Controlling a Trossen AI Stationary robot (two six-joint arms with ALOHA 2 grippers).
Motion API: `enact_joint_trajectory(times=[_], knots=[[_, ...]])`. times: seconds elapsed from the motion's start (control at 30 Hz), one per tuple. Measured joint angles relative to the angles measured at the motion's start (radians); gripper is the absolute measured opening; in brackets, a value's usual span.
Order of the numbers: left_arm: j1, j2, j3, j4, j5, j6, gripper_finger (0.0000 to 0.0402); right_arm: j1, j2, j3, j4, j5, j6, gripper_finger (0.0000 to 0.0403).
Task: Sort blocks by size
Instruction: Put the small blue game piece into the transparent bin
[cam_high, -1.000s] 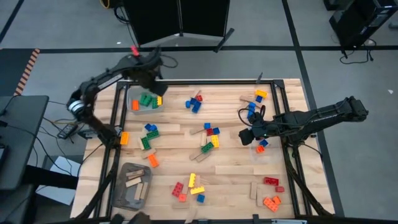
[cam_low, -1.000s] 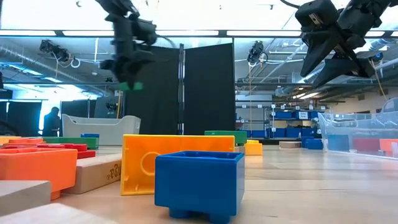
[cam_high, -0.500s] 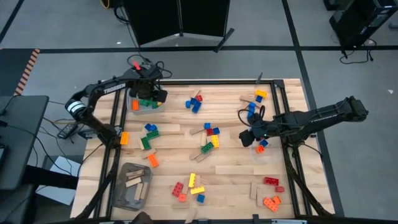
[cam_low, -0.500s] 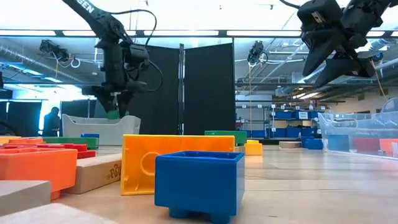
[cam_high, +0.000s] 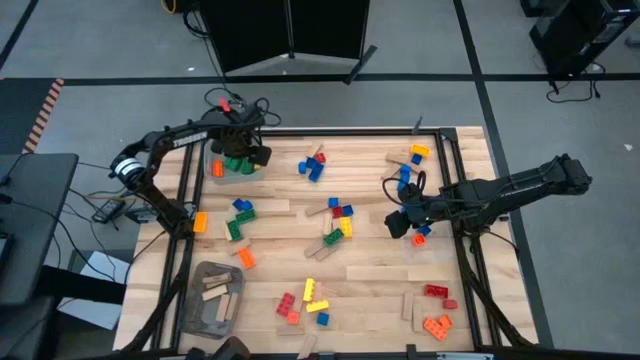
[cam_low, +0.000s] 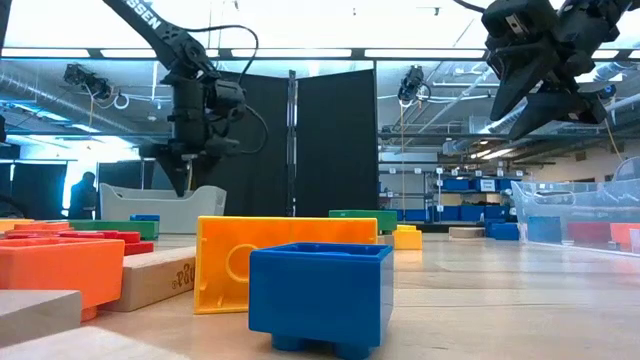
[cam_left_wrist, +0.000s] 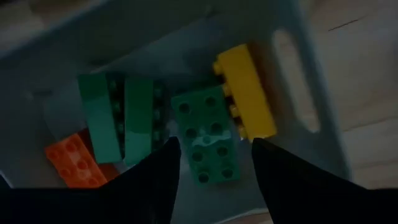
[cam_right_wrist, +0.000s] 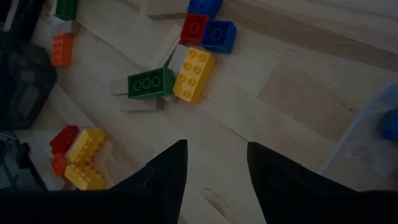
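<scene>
My left gripper (cam_left_wrist: 214, 165) hung over the clear bin (cam_left_wrist: 311, 87), fingers spread with nothing between them; below lay studded green (cam_left_wrist: 205, 134), yellow (cam_left_wrist: 245, 93) and orange blocks (cam_left_wrist: 74, 165). My right gripper (cam_right_wrist: 214, 165) hovered spread and empty above scattered blocks (cam_right_wrist: 194, 73) on the wooden table (cam_right_wrist: 298, 99). I read no labels.

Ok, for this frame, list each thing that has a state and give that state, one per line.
Left hand: open, empty, over the clear bin.
Right hand: open, empty, above the table.
Clear bin: upright, holding green, yellow and orange bricks.
Green brick: lying flat in the bin, studs up, released.
Grey bin: upright, holding tan wooden pieces.
</scene>
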Motion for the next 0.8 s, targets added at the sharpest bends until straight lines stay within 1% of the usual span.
enact_joint_trajectory(times=[0.13,0.23,0.33,0.47,0.53,0.67,0.73,0.8], knots=[[-0.002,-0.021,0.045,-0.001,0.000,0.014,0.0207,-0.007,0.000,0.000,0.000,0.001,0.000,0.0181],[-0.004,-0.028,0.092,-0.006,0.004,0.039,0.0208,-0.013,0.000,0.000,0.000,0.024,0.000,0.0181],[-0.021,-0.038,0.145,-0.052,0.011,0.067,0.0208,-0.020,0.000,0.000,0.001,0.080,-0.023,0.0181],[-0.073,-0.045,0.213,-0.126,0.014,0.173,0.0208,-0.044,0.000,0.000,0.028,0.184,-0.054,0.0181],[-0.109,-0.049,0.239,-0.139,0.014,0.219,0.0208,-0.064,0.000,0.000,0.079,0.218,-0.110,0.0181],[-0.197,-0.070,0.249,-0.144,0.014,0.296,0.0208,-0.126,0.000,0.000,0.261,0.219,-0.290,0.0182],[-0.243,-0.078,0.248,-0.160,0.014,0.326,0.0208,-0.169,0.000,0.000,0.355,0.197,-0.369,0.0185],[-0.282,-0.082,0.248,-0.179,0.011,0.341,0.0208,-0.221,0.000,0.000,0.415,0.152,-0.417,0.0191]])
